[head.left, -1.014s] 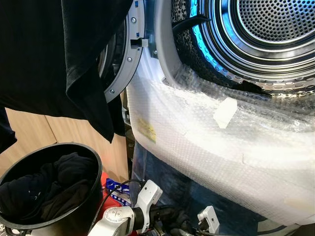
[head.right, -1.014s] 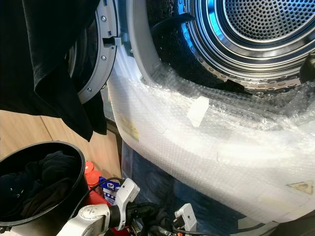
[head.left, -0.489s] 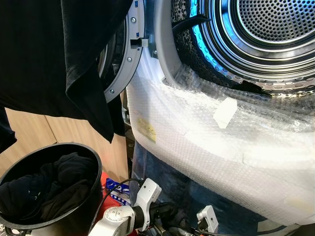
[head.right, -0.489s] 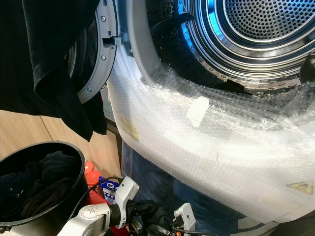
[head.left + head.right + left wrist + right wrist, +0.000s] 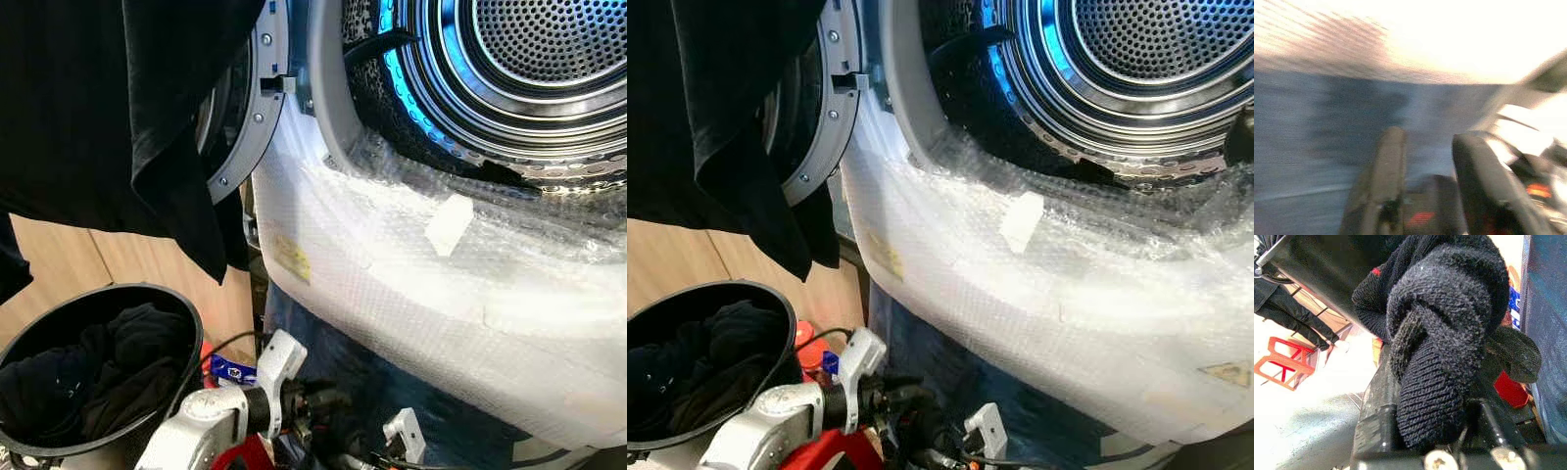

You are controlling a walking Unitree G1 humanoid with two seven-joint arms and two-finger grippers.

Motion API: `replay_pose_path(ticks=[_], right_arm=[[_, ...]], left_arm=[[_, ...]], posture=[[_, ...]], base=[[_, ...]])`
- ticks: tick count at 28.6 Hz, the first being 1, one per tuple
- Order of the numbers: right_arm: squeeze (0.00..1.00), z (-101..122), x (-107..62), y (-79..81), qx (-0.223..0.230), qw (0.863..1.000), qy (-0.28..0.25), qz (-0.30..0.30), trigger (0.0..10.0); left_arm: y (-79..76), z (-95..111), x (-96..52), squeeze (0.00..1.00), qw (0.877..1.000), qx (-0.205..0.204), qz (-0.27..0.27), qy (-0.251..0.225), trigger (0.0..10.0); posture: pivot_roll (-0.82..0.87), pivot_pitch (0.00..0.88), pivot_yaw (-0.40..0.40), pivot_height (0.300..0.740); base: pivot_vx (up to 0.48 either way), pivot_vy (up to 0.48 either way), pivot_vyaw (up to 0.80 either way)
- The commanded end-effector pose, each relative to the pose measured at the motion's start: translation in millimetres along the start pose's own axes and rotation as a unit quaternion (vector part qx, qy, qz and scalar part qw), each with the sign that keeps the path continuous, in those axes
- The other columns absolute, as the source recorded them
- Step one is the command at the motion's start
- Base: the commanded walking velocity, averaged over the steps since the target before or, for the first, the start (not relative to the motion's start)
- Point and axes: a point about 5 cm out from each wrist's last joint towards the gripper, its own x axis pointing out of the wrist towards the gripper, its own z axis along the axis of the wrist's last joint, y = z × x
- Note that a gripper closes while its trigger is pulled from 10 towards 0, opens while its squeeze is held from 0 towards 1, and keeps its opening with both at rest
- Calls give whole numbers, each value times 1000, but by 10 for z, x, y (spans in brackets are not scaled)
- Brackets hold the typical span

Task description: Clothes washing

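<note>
Right wrist view: your right claw [image 5: 1425,440] is clamped on a bunched black knit garment [image 5: 1444,333] that spills over the fingers. A person's dark trouser legs [image 5: 1288,313] and a red frame [image 5: 1281,363] on the floor show beyond.
Left wrist view: heavily blurred. You can make out the left claw [image 5: 1432,166] with its fingers apart and nothing between them, facing a dark blue surface [image 5: 1327,127].
Head views: the washer drum [image 5: 549,59] stands open and its front is wrapped in bubble wrap [image 5: 421,264]. The left arm [image 5: 220,421] sits low between the bucket and the machine.
Hidden: a black cloth [image 5: 127,108] hangs across the door [image 5: 245,117], covering most of it.
Bucket: the black bucket [image 5: 181,318] beside the machine holds dark clothes [image 5: 108,372].
</note>
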Motion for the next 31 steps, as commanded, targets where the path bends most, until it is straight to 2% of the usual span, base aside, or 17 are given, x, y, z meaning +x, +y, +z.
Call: replay_pose_path(ticks=[1, 12, 13, 14, 15, 17, 18, 20, 22, 25, 26, 27, 29, 31], right_arm=[[0, -3, -18, -3, -9, 1000, 3, 0, 0], [0, -8, -21, -2, -9, 1000, 3, 0, 0], [0, -10, -133, 37, -16, 1000, -12, 8, 0], [0, 0, -175, 62, -21, 1000, -19, 12, 0], [0, 7, -199, 79, -24, 999, -23, 14, 0], [0, 30, -224, 121, -33, 999, -28, 22, 0], [0, 45, -233, 144, -37, 998, -31, 26, 0], [0, 88, -254, 202, -46, 998, -41, 34, 0], [0, 106, -261, 227, -51, 997, -46, 35, 0], [0, 147, -268, 276, -60, 996, -54, 37, 0], [0, 195, -294, 340, -66, 995, -62, 39, 0], [0, 222, -306, 370, -68, 995, -66, 41, 0], [0, 310, -337, 450, -75, 992, -82, 52, 0], [0, 425, -383, 607, -94, 988, -91, 81, 0]], left_arm=[[87, 118, -54, 1000, 998, 33, 60, -15, 10000], [79, 151, -86, 1000, 997, 34, 75, -15, 10000], [326, 150, -414, 0, 951, 29, 292, -98, 10000], [417, 131, -574, 0, 919, 19, 371, -128, 10000], [462, 113, -672, 0, 898, 12, 415, -144, 10000], [531, 113, -770, 0, 877, 8, 452, -163, 10000], [560, 116, -809, 0, 870, 20, 466, -163, 10000], [629, 103, -897, 0, 856, 29, 489, -166, 10000], [651, 92, -926, 0, 855, 37, 491, -163, 10000], [656, 67, -967, 0, 847, 35, 503, -167, 10000], [648, 39, -996, 0, 835, 41, 521, -171, 10000], [646, 27, -1010, 0, 831, 46, 527, -171, 10000], [649, -1, -1039, 0, 826, 38, 536, -173, 10000], [667, -42, -1044, 0, 825, 41, 539, -166, 10000]], posture=[[13, 20, -52, 740], [13, 20, -52, 740], [31, 30, -47, 740], [31, 30, -47, 740], [31, 30, -47, 740], [29, 28, -49, 740], [26, 24, -48, 740], [15, 24, -43, 740], [15, 24, -43, 740], [10, 21, -39, 740], [11, 17, -40, 740], [11, 17, -40, 740], [16, 16, -41, 740], [16, 16, -41, 740]], base=[[0, 0, 0], [0, 0, 0], [0, 0, 0], [0, 0, 0], [0, 0, 0], [0, 0, 0], [0, 0, 0], [0, 0, 0], [0, 0, 0], [0, 0, 0], [0, 0, 0], [0, 0, 0], [0, 0, 0], [0, 0, 0]])
